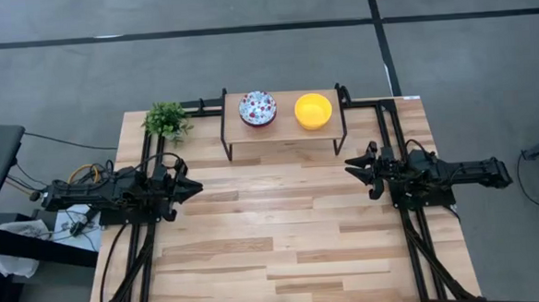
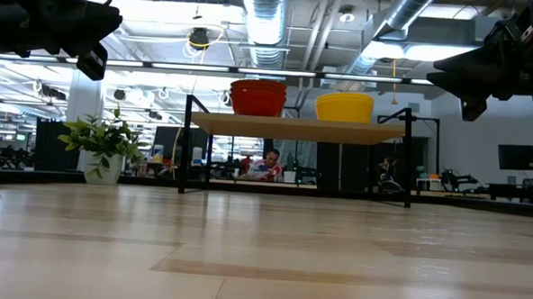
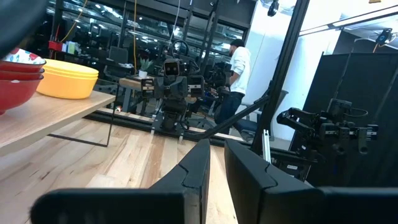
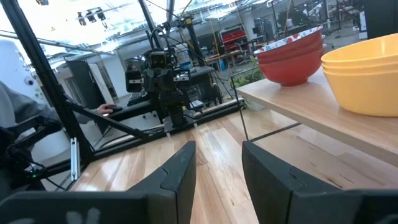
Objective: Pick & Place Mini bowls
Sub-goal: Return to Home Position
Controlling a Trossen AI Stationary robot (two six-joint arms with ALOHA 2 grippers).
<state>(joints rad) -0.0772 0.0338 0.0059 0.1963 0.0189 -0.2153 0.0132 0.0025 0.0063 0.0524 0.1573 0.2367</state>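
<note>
Yellow mini bowls [image 1: 313,111] are stacked on the right half of the wooden shelf [image 1: 287,132]. The floral bowls [image 1: 257,108], red on the outside, are piled just beside them, and a potted plant [image 1: 166,120] is parked off the shelf's left end. The left gripper [image 1: 196,185] and right gripper [image 1: 351,168] are held above the table [image 1: 284,252], well apart from the shelf. The left jaws are parted narrowly and the right ones spread wider, both empty.

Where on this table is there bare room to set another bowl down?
Bare table runs between the left pincer and right pincer, on to the edge opposite the shelf. The shelf is crowded with floral bowls and yellow bowls; a plant sits beside it.
</note>
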